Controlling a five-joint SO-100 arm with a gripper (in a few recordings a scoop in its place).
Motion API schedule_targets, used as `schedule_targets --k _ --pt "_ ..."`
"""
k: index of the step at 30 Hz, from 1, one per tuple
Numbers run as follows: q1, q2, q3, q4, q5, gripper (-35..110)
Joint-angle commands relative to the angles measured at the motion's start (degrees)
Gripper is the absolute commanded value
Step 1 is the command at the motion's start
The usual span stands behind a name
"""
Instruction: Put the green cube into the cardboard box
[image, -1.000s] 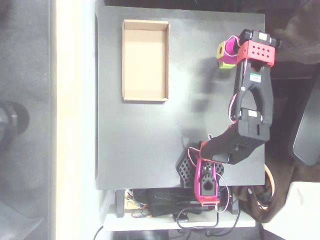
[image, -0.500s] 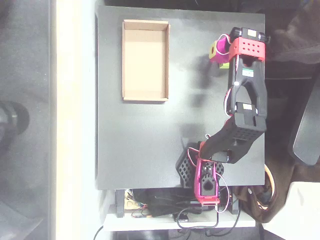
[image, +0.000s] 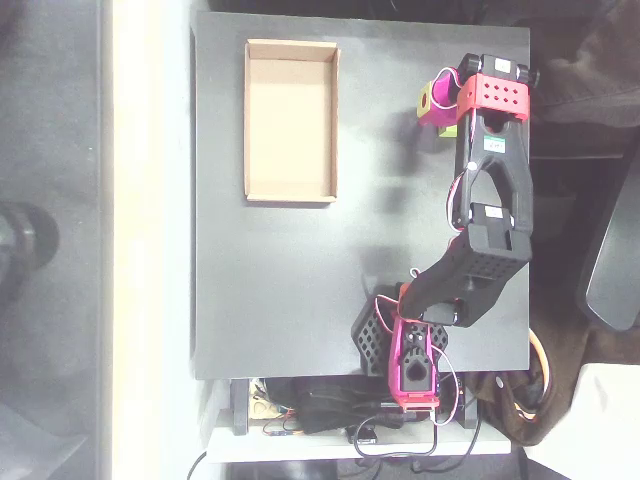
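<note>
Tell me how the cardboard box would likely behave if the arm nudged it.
The cardboard box is an empty, shallow, thin-walled tray, so it is probably light and would slide on the smooth black table. Its low, wide shape suggests that it is unlikely to tip. A push on a wall might flex it.
</note>
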Motion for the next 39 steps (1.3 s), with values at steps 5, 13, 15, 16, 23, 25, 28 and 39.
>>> schedule_targets --k 5,13,15,16,23,25,28,39 --pt "1.1 0.3 -1.3 0.6 0.3 39" --pt "1.8 0.9 -1.3 0.7 0.3 19" --pt "1.8 0.9 -1.3 0.7 0.4 16" --pt "1.8 0.9 -1.3 0.7 0.4 15" --pt "1.9 0.9 -1.3 0.7 0.4 14" --pt "2.0 1.0 -1.3 0.7 0.4 14" --pt "2.0 1.8 -1.3 0.7 0.4 14" --pt "1.8 20.5 -1.3 1.0 0.4 14"
